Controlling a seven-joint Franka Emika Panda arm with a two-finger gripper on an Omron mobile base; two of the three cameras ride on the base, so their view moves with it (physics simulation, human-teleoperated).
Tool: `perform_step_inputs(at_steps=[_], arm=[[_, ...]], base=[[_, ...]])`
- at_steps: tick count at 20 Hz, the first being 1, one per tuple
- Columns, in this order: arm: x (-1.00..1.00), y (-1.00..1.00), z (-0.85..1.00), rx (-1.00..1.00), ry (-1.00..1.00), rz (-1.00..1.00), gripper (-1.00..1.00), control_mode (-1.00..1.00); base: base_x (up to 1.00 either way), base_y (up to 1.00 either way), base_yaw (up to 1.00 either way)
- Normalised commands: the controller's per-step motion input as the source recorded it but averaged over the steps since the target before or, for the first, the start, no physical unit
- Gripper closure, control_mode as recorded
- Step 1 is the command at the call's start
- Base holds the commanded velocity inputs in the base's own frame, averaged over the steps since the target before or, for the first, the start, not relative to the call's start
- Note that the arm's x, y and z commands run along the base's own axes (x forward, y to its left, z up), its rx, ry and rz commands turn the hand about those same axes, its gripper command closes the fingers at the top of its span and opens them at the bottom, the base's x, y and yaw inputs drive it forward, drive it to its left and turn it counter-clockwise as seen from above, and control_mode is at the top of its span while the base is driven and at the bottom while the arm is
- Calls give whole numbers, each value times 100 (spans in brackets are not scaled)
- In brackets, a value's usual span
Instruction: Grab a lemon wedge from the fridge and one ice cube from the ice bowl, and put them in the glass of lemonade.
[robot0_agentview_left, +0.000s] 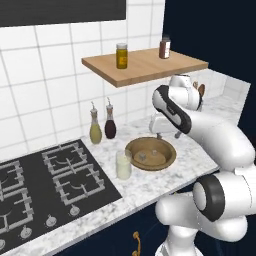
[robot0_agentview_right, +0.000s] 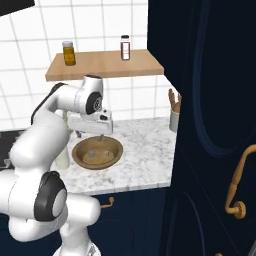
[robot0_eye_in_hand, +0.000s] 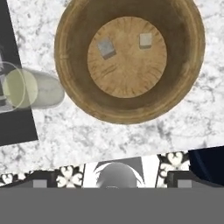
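Gripper (robot0_agentview_right: 102, 138) hangs straight down over the wooden ice bowl (robot0_eye_in_hand: 183, 83) — jaws spread wide, holding nothing — two ice cubes (robot0_eye_in_hand: 106, 47) below, glass of lemonade (robot0_agentview_left: 123, 165) just beside.

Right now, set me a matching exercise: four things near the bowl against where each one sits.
Things:
1. ice cubes
2. glass of lemonade
3. yellow jar
4. two spouted bottles

Places:
A. on the wooden shelf
B. inside the wooden bowl
C. by the wall, behind the stove's corner
D. on the marble, between stove and bowl

Pairs: 1-B, 2-D, 3-A, 4-C
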Motion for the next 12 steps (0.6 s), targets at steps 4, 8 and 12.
perform_step_inputs(at_steps=[4, 8, 12], arm=[[48, 6, -23, 0, 12, 0, -100, -100], [23, 1, -77, 0, 0, 0, -100, -100], [44, 43, -64, 0, 0, 0, -100, -100]], base=[[0, 0, 0], [0, 0, 0], [0, 0, 0]])
